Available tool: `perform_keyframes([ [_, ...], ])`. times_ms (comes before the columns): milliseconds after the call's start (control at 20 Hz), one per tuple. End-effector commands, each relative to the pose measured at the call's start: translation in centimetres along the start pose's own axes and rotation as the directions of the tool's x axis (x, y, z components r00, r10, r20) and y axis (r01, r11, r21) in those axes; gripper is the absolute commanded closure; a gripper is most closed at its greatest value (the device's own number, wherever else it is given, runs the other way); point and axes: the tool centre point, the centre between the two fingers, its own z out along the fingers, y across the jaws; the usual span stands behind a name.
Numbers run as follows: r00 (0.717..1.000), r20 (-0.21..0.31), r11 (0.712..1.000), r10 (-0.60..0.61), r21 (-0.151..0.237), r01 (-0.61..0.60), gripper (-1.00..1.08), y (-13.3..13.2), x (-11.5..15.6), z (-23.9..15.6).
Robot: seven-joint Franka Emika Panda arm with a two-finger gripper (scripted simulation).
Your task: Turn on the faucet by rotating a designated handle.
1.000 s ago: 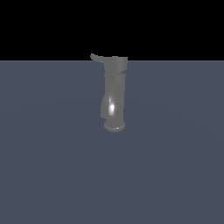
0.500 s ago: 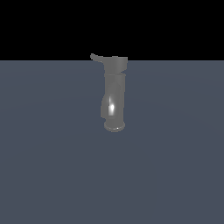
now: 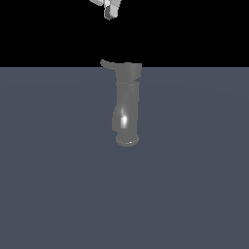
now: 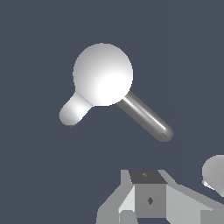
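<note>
The white-and-grey robot hand (image 3: 110, 9) hangs high above everything, only its lower tip showing at the top edge of the exterior view, well clear of the fixture below and a little toward that view's left of it. So little of it shows there that I cannot tell whether its fingers are spread or pressed together. In the wrist view one blocky grey finger (image 4: 148, 199) with a dark pad face juts into the picture, and it grips nothing that can be seen.

Below it stands the tall grey glossy metal faucet (image 3: 127, 107), upright on the flat slate-blue counter (image 3: 53, 185), well in from its edges and apart from anything else. It has a flared round base, a bulge partway up catching a bright highlight, and a wider cap on top. From above, the wrist camera sees that cap as a pale round disc with a stubby rounded lever handle poking out one side.

The short thin grey lever handle (image 3: 106, 63) sticks out sideways from the cap toward the exterior view's left, its tip free; nothing touches it.
</note>
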Motion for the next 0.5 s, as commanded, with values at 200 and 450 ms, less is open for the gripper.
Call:
perform_keyframes([
  [200,0.982,-0.02,0.982,0.186,0.002,-0.186,1.08,-3.2,2.3,2.2],
  [450,0.946,-0.047,0.947,0.322,0.009,-0.322,1.08,-5.5,3.9,4.0],
])
